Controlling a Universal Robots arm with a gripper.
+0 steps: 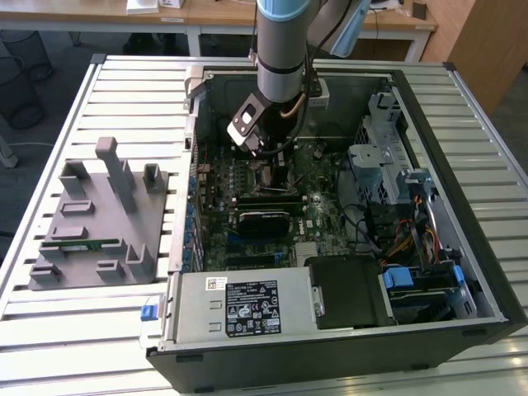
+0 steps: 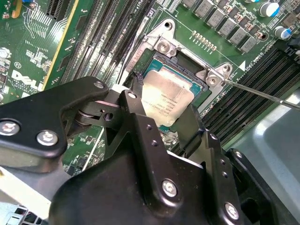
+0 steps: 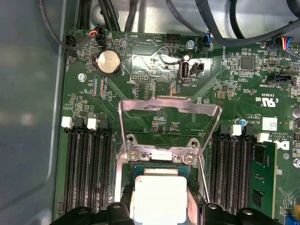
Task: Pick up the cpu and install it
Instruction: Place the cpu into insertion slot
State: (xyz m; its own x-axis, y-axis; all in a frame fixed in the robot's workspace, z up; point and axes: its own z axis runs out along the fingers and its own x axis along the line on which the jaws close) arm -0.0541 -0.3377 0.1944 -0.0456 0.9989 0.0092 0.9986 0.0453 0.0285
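Note:
The cpu [image 2: 166, 97], a pale silvery square chip, lies in or just over the open socket [image 2: 164, 44] on the green motherboard. Both wrist views show it, and it is also the pale square cpu [image 3: 159, 194] in the first wrist view. My gripper [image 2: 164, 107] reaches down into the computer case [image 1: 429, 107], its two black fingers pressed against opposite edges of the chip. In the exterior view the gripper [image 1: 266, 158] hangs under the arm above the middle of the board. The socket's metal load plate [image 3: 168, 115] stands flipped up behind the chip.
Memory slots [image 3: 86, 164] flank the socket on both sides. A thin lever rod [image 2: 262, 93] sticks out beside it. A grey fixture [image 1: 95, 219] holding a green memory stick [image 1: 89, 244] sits at the exterior view's left. The power supply [image 1: 239, 305] and drive cage [image 1: 396, 165] crowd the case.

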